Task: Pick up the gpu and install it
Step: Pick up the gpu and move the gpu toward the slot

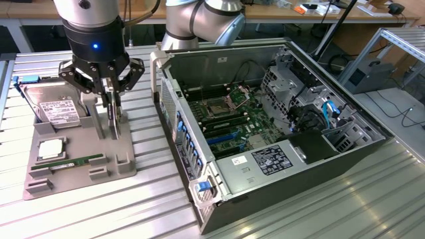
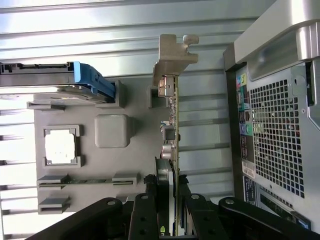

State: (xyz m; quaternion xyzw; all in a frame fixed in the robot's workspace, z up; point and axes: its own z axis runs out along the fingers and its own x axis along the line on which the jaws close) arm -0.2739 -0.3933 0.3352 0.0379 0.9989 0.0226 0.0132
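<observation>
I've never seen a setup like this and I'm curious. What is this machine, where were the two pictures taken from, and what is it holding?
It is a robot arm with a gripper at its end. One picture comes from a camera standing off the arm. The other comes from a camera on the arm's wrist, looking along the gripper. On the ribbed table sits a grey holder with a hard drive, a processor chip and a green memory stick. An open computer case lies on the exterior view's right. The gripper is shut on the gpu, a thin card standing on edge at the holder.
</observation>
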